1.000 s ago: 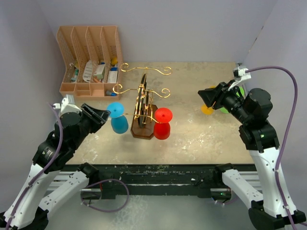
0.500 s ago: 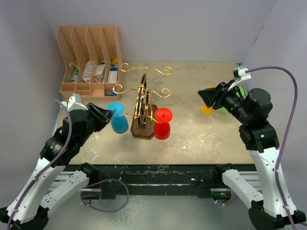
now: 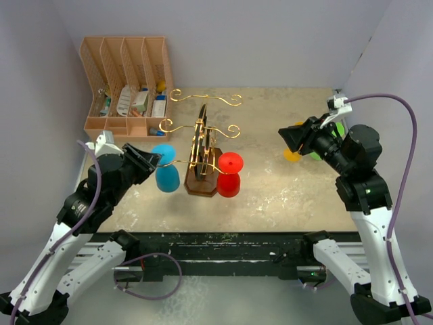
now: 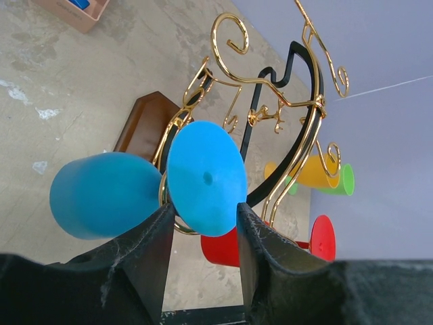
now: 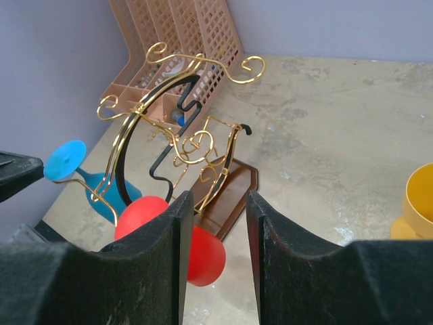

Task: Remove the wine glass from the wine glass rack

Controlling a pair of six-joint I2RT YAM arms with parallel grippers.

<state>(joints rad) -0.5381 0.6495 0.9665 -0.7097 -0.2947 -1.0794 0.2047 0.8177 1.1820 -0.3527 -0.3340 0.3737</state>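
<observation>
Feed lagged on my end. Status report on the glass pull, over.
Left gripper open at blue wine glass foot, no grip seen. Right gripper open, off to the right. Glass hangs on wine glass rack. Nothing in the way.

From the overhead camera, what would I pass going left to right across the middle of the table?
You'd pass the left gripper, blue wine glass, wine glass rack, red wine glass, right gripper.

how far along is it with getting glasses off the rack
Partway, it seems: a yellow glass and a green glass sit on the table, off the rack. In hand: the left tool, open, is at the blue glass's foot, no grip yet. Left: the blue glass and red glass hang on the rack.
</observation>
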